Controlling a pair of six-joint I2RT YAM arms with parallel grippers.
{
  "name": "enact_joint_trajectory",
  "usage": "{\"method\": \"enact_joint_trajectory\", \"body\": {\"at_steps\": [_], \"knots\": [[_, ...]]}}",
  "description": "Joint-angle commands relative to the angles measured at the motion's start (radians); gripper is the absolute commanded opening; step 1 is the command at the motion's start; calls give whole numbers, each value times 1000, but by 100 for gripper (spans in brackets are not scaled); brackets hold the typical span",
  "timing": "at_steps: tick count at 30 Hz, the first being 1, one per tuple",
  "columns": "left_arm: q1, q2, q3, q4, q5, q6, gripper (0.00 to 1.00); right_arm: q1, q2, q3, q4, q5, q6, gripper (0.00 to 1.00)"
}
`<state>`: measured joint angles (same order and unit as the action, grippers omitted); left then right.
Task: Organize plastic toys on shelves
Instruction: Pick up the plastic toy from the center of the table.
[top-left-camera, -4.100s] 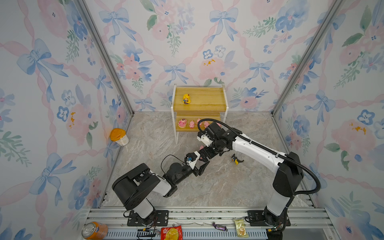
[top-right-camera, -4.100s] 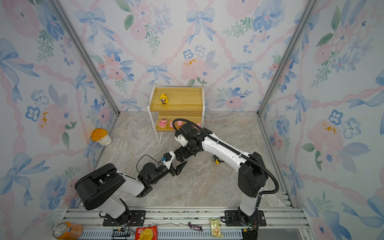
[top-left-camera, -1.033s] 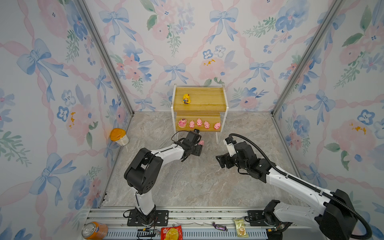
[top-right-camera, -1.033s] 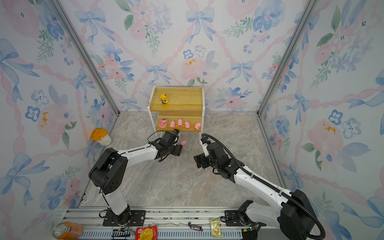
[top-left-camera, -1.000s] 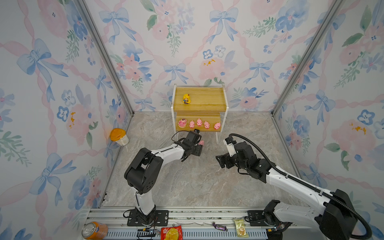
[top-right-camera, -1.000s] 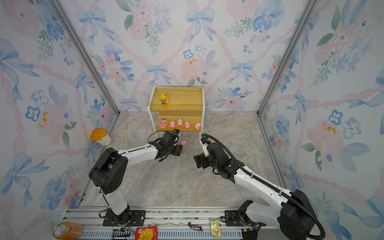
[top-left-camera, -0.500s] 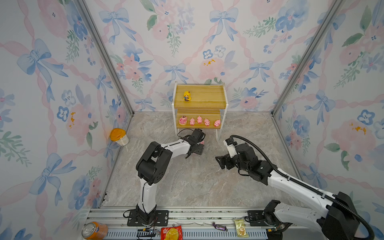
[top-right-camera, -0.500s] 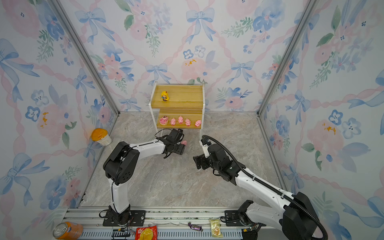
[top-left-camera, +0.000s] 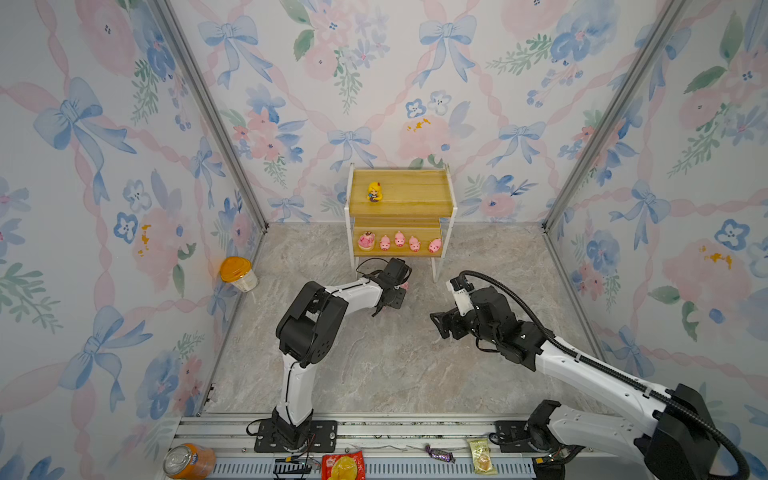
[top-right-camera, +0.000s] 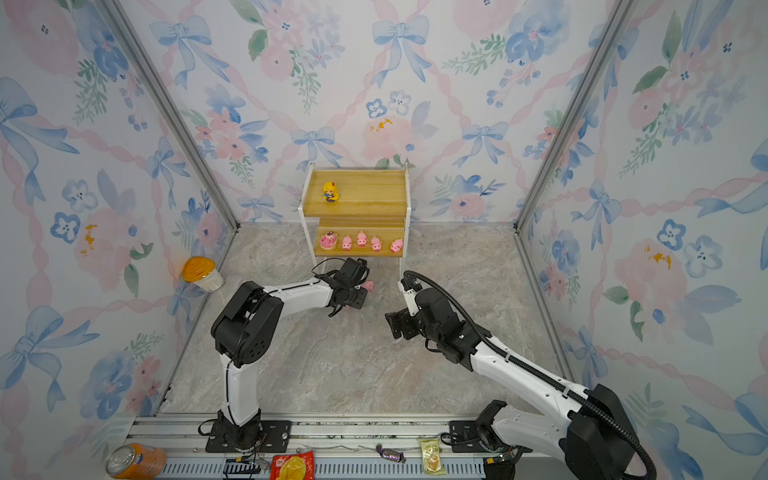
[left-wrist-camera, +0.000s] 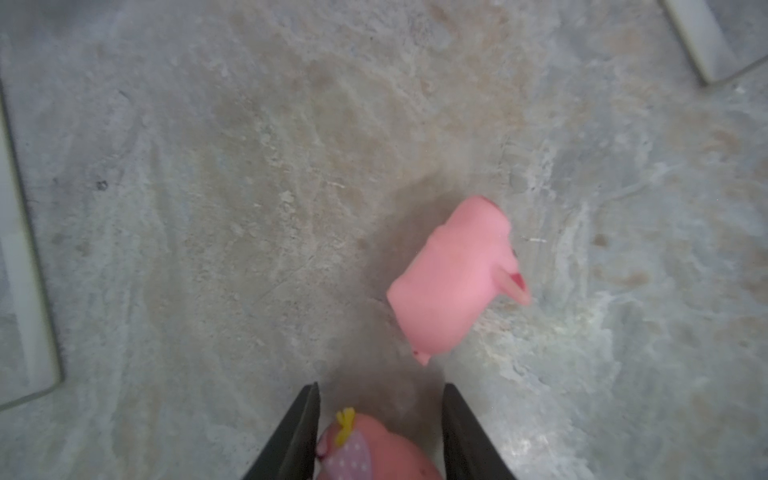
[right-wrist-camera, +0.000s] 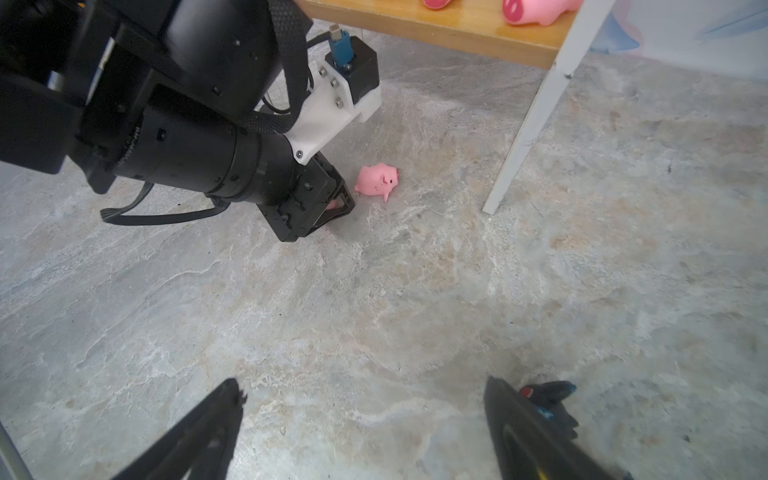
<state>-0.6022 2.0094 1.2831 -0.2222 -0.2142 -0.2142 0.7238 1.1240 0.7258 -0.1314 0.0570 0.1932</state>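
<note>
In a top view the left hand (top-left-camera: 392, 297) sits at frame centre, just below the shelves (top-left-camera: 399, 208); in the left wrist view its fingers (left-wrist-camera: 299, 432) stand half closed around a pink hatted figure (left-wrist-camera: 374, 453) on the surface (left-wrist-camera: 208, 208), and I cannot tell whether they pinch it; a small pink pig (left-wrist-camera: 455, 278) lies just beyond; right of centre, the right hand (top-left-camera: 440, 324) is spread wide and holds nothing.

Pink dotted figure (left-wrist-camera: 365, 451): cut off at frame edge, within left gripper (left-wrist-camera: 380, 386). Dark toy (right-wrist-camera: 550, 397): mostly hidden behind right gripper (right-wrist-camera: 363, 383).
</note>
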Motion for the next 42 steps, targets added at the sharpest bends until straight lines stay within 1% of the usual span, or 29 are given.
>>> {"method": "enact_joint_trajectory", "body": {"at_steps": [1,6,10,16,22,24,27,32,35,38,42], "knots": [[-11,-44,-39,0,-43,-10,39,12,-15,-12,16,-1,-9,93],[-49,-135,-99,65,-65,-27,32,15,-28,-21,22,14,-10,93],[-87,-238,-194,147,-88,-68,29,17,-51,-38,30,45,-6,93],[-173,-448,-338,292,-148,-122,29,19,-118,-69,64,103,8,93],[-270,-636,-389,422,-246,-152,30,17,-199,-108,96,182,23,93],[-288,-674,-385,453,-263,-149,30,16,-208,-115,101,185,21,93],[-293,-711,-395,508,-253,-155,30,18,-201,-113,99,175,22,93],[-308,-754,-465,645,-270,-179,30,21,-229,-155,153,168,43,93],[-314,-750,-422,690,-274,-159,30,21,-235,-165,162,170,51,93],[-322,-710,-322,706,-277,-114,30,21,-237,-166,159,170,51,93],[-327,-627,-177,732,-308,-57,32,20,-245,-177,163,173,48,93]]}}
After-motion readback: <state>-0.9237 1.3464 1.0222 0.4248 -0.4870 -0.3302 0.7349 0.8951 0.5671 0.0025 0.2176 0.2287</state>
